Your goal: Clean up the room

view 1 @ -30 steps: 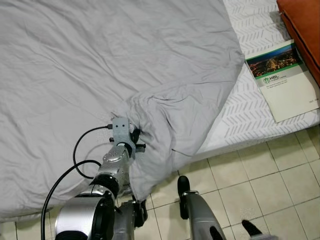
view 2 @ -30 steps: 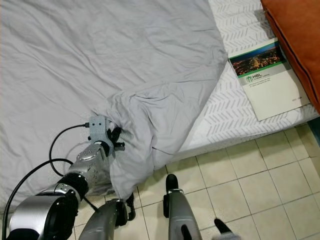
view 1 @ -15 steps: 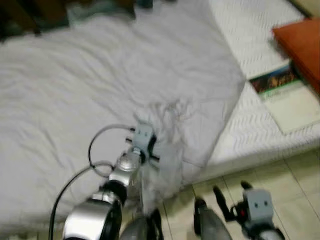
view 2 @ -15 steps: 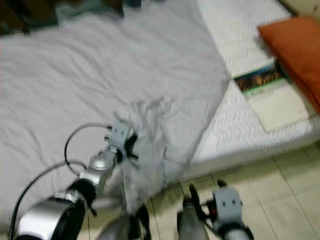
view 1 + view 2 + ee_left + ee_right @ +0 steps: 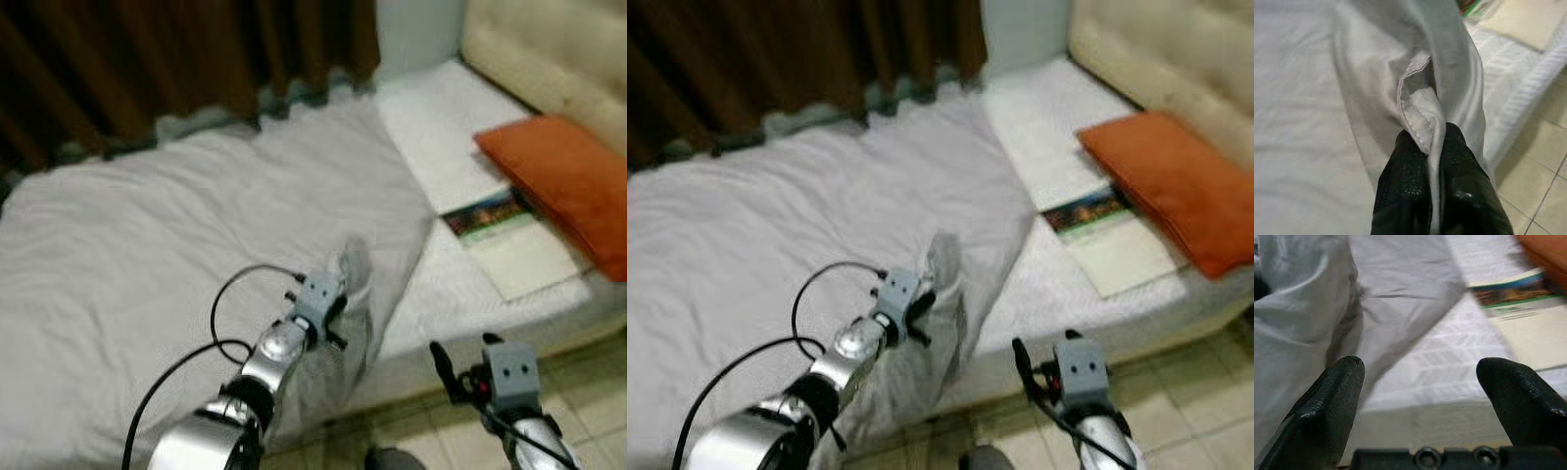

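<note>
While our left gripper (image 5: 1432, 161) pinches a hemmed corner of the grey sheet (image 5: 147, 245), fingers clamped on the fold, we hold that corner lifted above the mattress (image 5: 441, 157) near its front edge. Most of the sheet lies spread over the bed, reaching back to the dark curtain (image 5: 147, 59). Our right gripper (image 5: 1425, 401) hovers low by the bed's front edge, over the tiled floor (image 5: 578, 362), fingers spread wide and holding nothing. On the bare mattress we note a booklet (image 5: 500, 240) just beside an orange pillow (image 5: 558, 181).
</note>
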`<state>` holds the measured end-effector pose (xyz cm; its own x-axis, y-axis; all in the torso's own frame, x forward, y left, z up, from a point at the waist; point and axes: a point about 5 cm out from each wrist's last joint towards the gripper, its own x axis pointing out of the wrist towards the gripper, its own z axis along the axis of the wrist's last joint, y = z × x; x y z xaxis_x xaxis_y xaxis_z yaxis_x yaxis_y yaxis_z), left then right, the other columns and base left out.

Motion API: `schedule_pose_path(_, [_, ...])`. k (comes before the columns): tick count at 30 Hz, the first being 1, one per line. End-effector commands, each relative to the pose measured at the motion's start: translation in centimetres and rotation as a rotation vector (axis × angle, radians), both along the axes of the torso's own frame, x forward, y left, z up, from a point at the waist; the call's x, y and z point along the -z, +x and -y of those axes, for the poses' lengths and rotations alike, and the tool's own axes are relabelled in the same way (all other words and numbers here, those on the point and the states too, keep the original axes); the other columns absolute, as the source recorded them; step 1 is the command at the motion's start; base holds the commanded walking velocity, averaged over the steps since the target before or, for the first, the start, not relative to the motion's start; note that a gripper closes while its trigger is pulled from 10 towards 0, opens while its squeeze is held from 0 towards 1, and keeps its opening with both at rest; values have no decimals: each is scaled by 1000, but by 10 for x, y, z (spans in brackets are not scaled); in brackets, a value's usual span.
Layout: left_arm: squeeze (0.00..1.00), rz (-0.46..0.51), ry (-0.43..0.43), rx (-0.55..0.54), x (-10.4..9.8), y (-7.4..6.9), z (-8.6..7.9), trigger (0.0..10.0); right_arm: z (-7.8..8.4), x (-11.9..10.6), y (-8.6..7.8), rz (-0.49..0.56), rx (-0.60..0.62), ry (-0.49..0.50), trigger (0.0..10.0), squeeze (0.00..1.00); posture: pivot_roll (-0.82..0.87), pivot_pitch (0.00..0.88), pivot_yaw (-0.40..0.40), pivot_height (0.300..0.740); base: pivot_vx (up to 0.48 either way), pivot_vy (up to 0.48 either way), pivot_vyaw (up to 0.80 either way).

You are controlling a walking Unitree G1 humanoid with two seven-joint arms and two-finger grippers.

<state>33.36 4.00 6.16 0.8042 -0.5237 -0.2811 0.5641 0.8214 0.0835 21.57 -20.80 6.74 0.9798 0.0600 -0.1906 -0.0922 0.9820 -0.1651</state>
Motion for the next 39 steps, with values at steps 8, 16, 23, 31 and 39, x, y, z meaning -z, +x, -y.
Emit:
schedule_pose_path(8, [0, -27, 86, 137, 21, -22, 13, 10000, -9, 13, -2, -49, -36, 18, 10000, 0, -340, 80, 154, 740, 0, -480, 0])
schedule_pose_path(16, [0, -89, 194, 351, 51, -59, 29, 10000, -10, 17, -2, -58, -33, 16, 10000, 0, -354, 77, 164, 740, 0, -480, 0])
schedule_pose_path(23, [0, -129, 278, 505, 68, -83, 39, 10000, -13, 20, -4, -71, -44, 15, 10000, 0, -361, 83, 163, 740, 0, -477, 0])
schedule_pose_path(31, [0, -209, 347, 509, 86, -107, 50, 10000, -16, 25, -7, -103, -75, 2, 10000, 0, -363, 93, 146, 740, 0, 0, 0])
schedule_pose_path(39, [1000, -173, 257, 457, 69, -97, 67, 10000, -20, 25, -5, -111, -120, -23, 10000, 0, -362, 84, 132, 740, 0, 0, 0])
